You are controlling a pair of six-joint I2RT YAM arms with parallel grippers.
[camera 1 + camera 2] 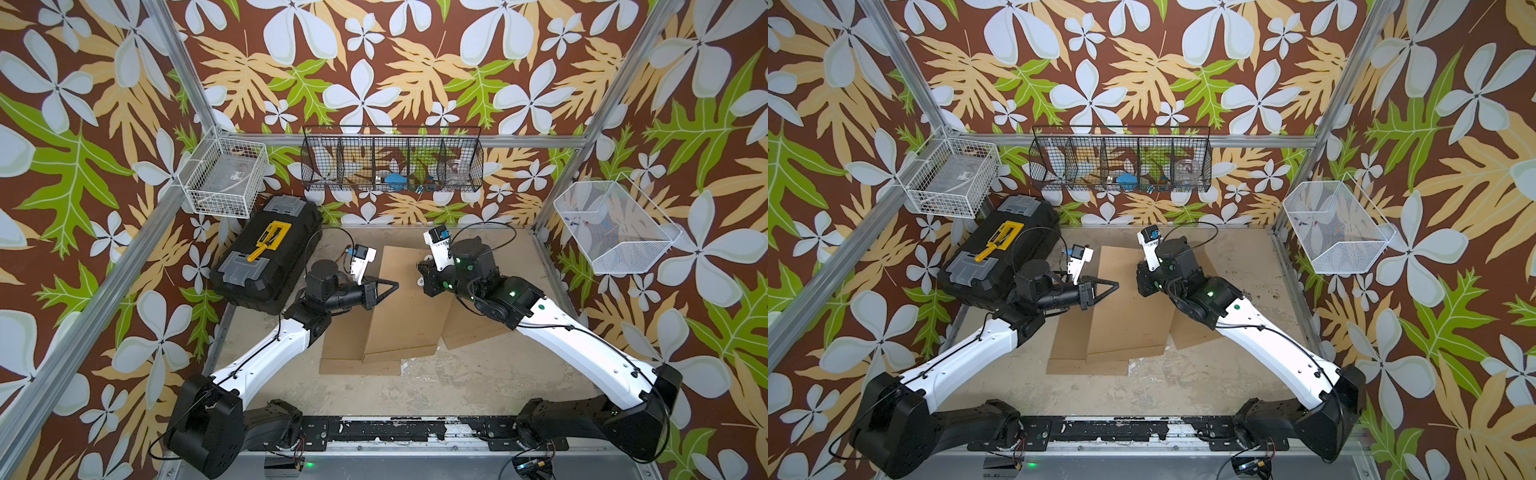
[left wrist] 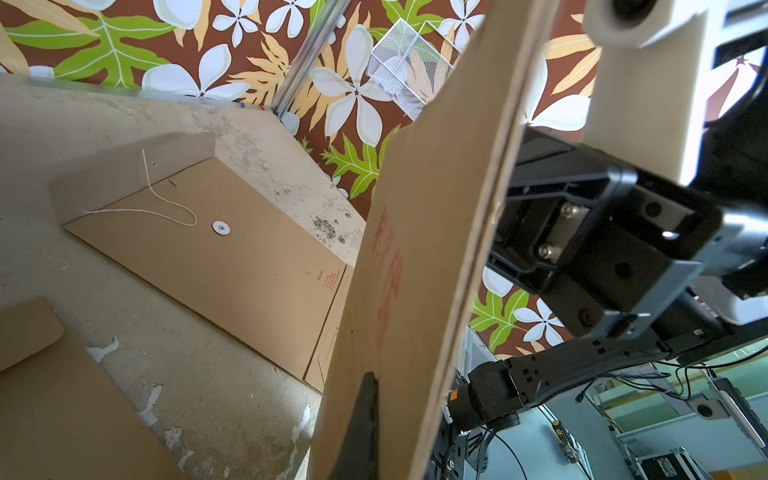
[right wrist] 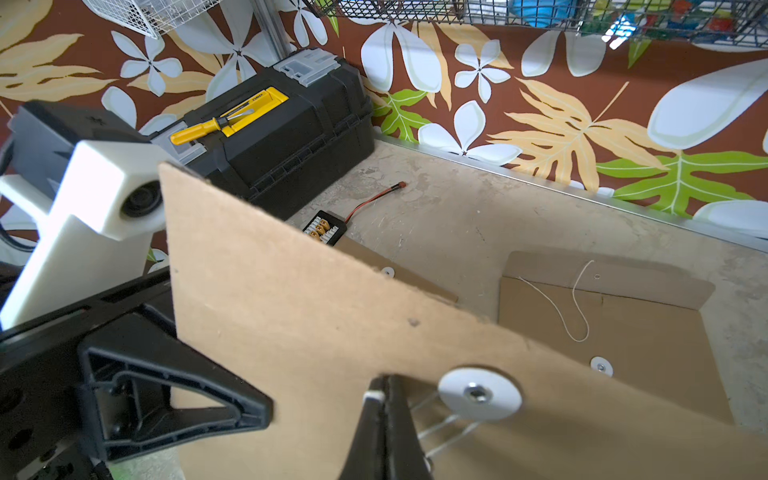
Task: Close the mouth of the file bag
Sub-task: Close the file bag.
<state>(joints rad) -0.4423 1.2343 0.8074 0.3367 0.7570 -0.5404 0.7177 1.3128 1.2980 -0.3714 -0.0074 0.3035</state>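
Brown paper file bag (image 1: pixel 403 299) was held up over the table (image 1: pixel 415 386), the left gripper (image 1: pixel 390 286) clamped on its edge and the right gripper (image 3: pixel 380 386) pinched shut, seemingly on the string (image 3: pixel 436 428) beside the white button (image 3: pixel 480 393). Winding would likely need steady tension and a still bag. Further back, a toolbox (image 1: pixel 286 266) carried a screwdriver (image 3: pixel 195 131); the black wire basket (image 1: pixel 392 162) held small oddments

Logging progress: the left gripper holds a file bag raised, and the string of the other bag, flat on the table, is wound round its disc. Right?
Not wound: the left wrist view shows the flat bag's string lying loose beside its disc. The left gripper does hold the raised file bag.
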